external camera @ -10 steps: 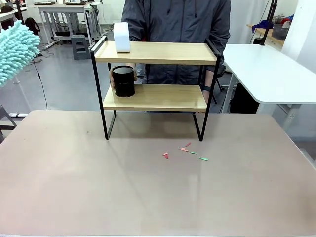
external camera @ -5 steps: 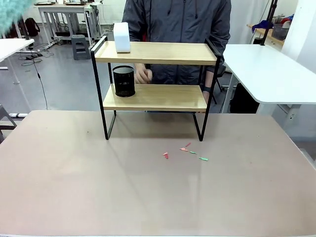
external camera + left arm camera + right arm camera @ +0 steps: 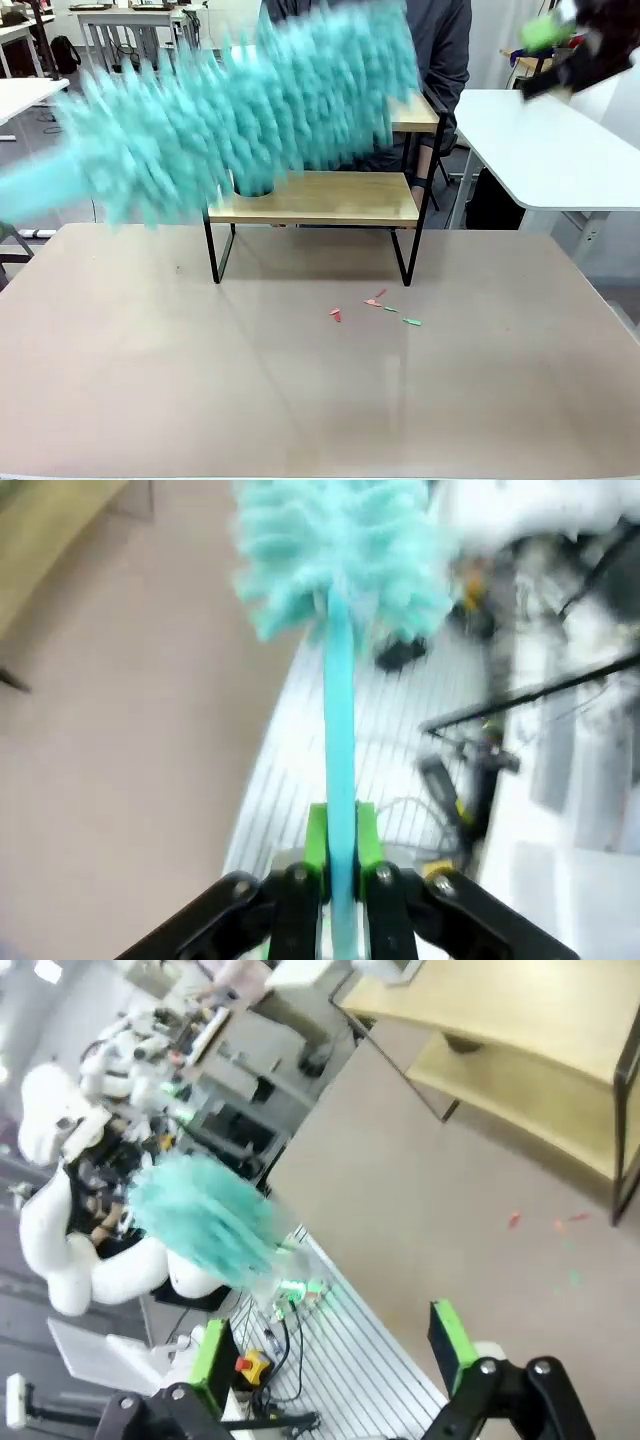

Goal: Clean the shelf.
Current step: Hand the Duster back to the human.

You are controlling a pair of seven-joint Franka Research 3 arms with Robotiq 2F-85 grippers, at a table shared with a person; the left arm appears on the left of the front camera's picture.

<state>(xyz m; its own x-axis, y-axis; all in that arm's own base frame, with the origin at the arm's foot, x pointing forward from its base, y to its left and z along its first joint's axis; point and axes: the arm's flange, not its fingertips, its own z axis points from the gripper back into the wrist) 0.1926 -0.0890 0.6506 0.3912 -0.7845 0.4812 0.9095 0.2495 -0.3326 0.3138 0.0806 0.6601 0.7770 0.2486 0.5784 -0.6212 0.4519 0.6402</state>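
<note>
Left tool [image 3: 340, 865]: green pads [image 3: 316, 832] pressed together on the thin teal handle of a fluffy teal duster [image 3: 335, 550]. In the left wrist view the handle runs straight up from between the fingers to the mop head at the top of the frame, over the edge of the tan worktop [image 3: 130, 730].

Front view: the duster [image 3: 250, 110] is a wide blur reaching from the left edge across the upper left of the shelf [image 3: 330, 198], so it hides the top board's left part. Whether it touches the shelf cannot be told through the blur.

Right tool [image 3: 330, 1355]: jaws wide apart, nothing between them. In the front view it sits high in the upper right corner [image 3: 570, 45], blurred, above the white side table [image 3: 540, 150], with a green pad showing.

Shelf stands at the far side of the worktop [image 3: 300, 380], in front of a person in a dark jacket [image 3: 440, 50]. Lower board bare on its right half; a dark round holder [image 3: 255, 185] shows below the duster on its left.

A few small red and green scraps [image 3: 375, 308] lie on the worktop just in front of the shelf's right legs.

Right wrist view gives what the others lack: the shelf [image 3: 520, 1050] seen from the side with both boards, the scraps [image 3: 545, 1235] as specks below it, and the duster [image 3: 205, 1220] off beyond the worktop's edge, by the white left arm [image 3: 90, 1250].
</note>
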